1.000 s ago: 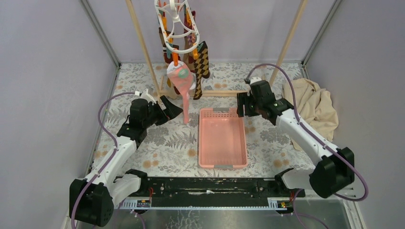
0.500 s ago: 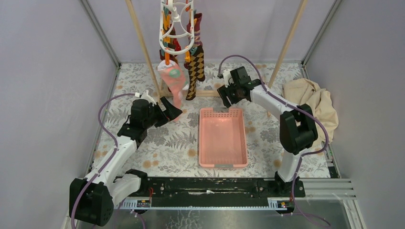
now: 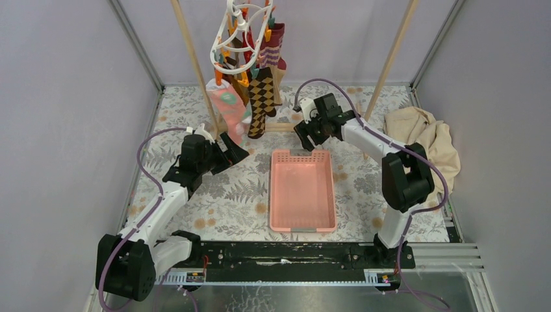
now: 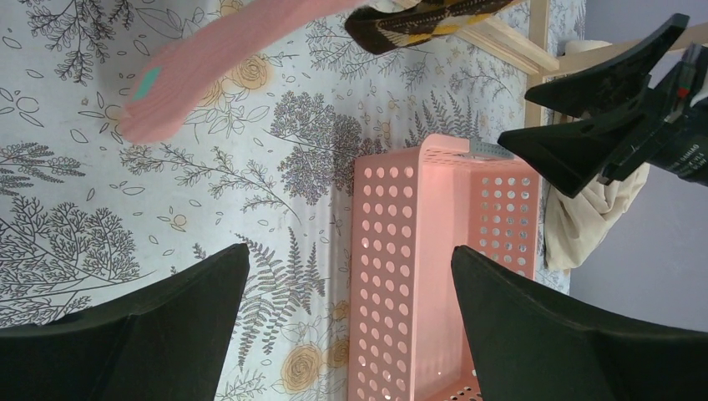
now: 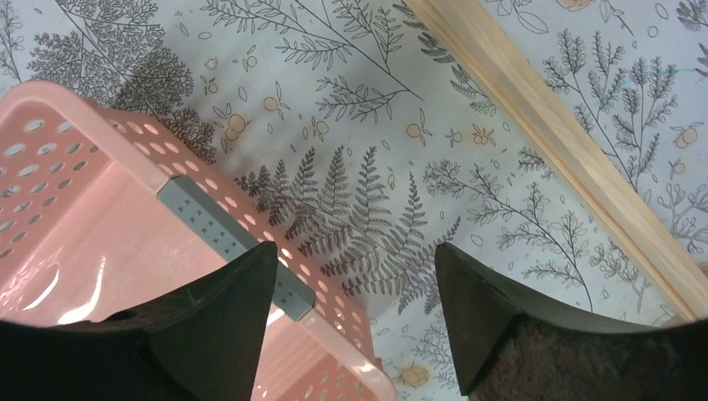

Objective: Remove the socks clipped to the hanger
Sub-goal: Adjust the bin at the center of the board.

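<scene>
1. One white plastic oval ring hanger [image 3: 235, 52] hangs far centre with socks clipped on: one pink sock [image 3: 229, 112], one brown-and-yellow argyle sock [image 3: 261, 101], one maroon-striped sock [image 3: 276, 40]; the others are too bunched to count.
2. My two pincers, left pincer [image 3: 236, 148] and right pincer [image 3: 301, 138], are both spread, pinching nothing.
3. One pink perforated plastic basket [image 3: 273, 195] lies centre, nearer than the hanger.

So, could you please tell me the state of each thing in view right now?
hanger: hanging, tilted.
socks: clipped to the hanger, dangling.
pink basket: upright, empty.
left gripper: open, holding nothing.
right gripper: open, holding nothing.
beige cloth: crumpled in a heap.
</scene>
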`<action>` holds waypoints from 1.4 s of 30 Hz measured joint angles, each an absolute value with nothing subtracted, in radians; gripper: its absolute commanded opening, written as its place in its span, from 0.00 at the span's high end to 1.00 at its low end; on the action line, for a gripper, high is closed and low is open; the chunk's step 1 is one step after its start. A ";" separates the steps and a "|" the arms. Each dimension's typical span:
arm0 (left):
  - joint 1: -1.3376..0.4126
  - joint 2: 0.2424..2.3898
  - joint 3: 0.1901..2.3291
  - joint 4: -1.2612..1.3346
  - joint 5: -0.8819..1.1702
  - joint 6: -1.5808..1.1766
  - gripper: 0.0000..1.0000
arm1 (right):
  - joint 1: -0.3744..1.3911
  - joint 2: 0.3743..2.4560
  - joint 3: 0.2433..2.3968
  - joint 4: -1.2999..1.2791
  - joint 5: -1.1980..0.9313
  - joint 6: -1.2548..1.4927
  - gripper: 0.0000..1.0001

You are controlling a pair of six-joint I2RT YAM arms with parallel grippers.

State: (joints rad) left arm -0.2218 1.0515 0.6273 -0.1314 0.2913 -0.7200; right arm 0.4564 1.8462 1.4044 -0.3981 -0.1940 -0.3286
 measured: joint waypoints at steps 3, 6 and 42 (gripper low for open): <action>-0.223 1.056 0.627 -0.130 0.291 -0.720 0.01 | 0.456 1.804 1.369 -0.380 -0.192 -0.325 0.24; -0.224 1.056 0.627 -0.130 0.291 -0.720 0.01 | 0.456 1.761 1.350 -0.355 -0.205 -0.316 0.24; -0.236 1.024 0.661 -0.189 0.288 -0.715 0.01 | 0.544 1.862 1.351 -0.437 -0.136 -0.286 0.79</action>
